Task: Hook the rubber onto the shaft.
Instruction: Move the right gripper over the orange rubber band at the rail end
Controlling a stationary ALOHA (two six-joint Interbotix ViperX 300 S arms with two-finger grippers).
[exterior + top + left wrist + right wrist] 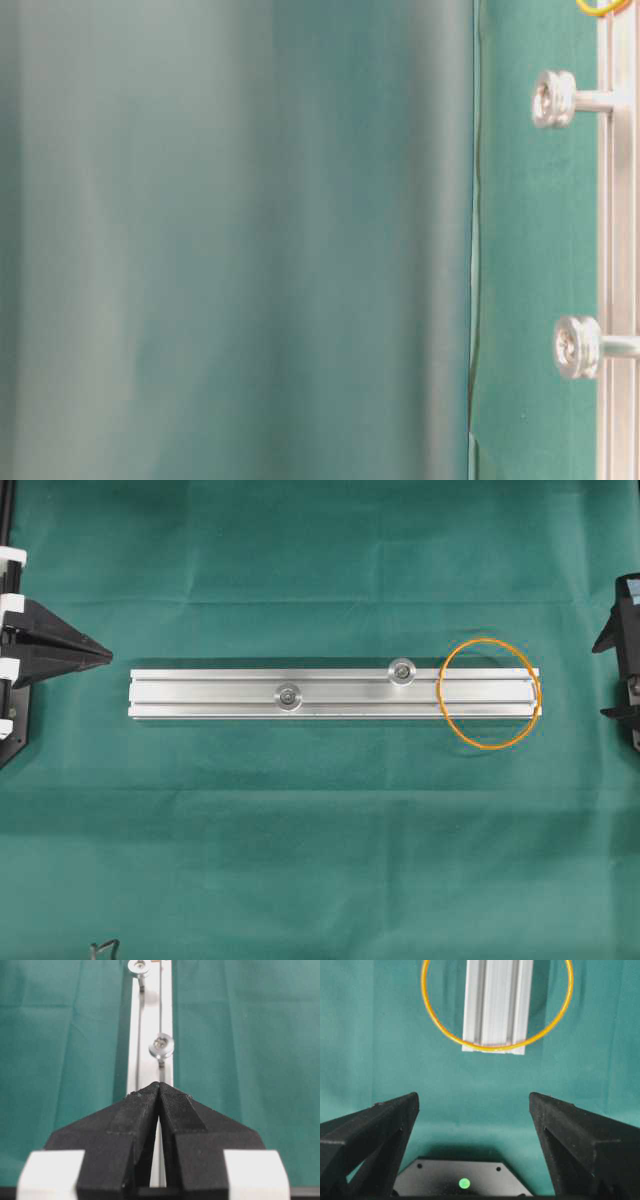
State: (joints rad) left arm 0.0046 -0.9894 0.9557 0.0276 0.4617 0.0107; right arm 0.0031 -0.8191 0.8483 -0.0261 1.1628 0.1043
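Note:
The orange rubber (490, 747) lies flat as a round loop over the right end of the silver rail (200, 692), wider than the rail. Two silver shafts with flanged heads stand on the rail, one near the middle (288, 694) and one further right (402, 670); the loop touches neither. My left gripper (108, 652) is shut and empty, just off the rail's left end. My right gripper (607, 677) stands open beyond the right end. In the right wrist view the rubber (495, 1049) rings the rail end (495, 1005) ahead of the open gripper (474, 1100).
Green cloth (320, 860) with faint fold lines covers the table. A small dark object (105, 947) shows at the bottom left edge. In the table-level view a blurred green surface (230, 240) fills the left; both shafts (555, 98) (578, 347) stick out sideways.

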